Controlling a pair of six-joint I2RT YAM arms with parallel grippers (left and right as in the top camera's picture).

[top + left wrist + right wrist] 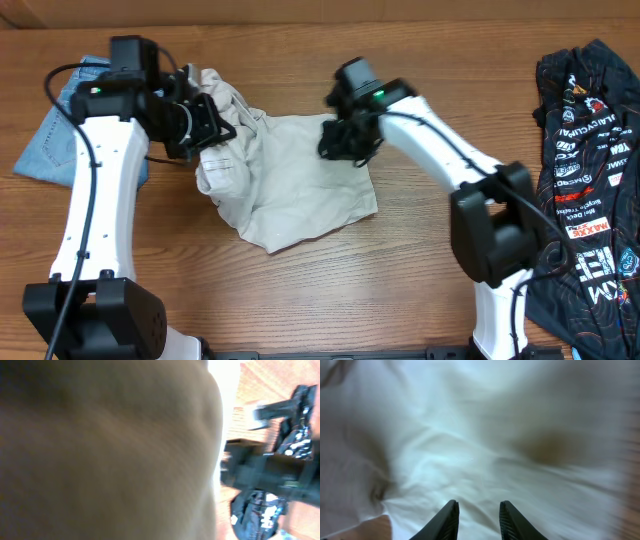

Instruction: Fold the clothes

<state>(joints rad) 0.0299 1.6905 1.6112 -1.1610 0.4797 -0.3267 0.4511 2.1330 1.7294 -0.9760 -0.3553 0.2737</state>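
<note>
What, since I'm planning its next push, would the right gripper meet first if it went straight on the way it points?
The beige shorts: in the wrist view the right gripper, jaws slightly apart, points straight into the rumpled cloth with nothing between. How near it is stays unclear, since the picture is blurred.

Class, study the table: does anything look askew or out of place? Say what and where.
The beige shorts lie crumpled mid-table, their left end bunched up at the left gripper, so they are not flat for folding. The black jersey sits rumpled at the right edge.
</note>
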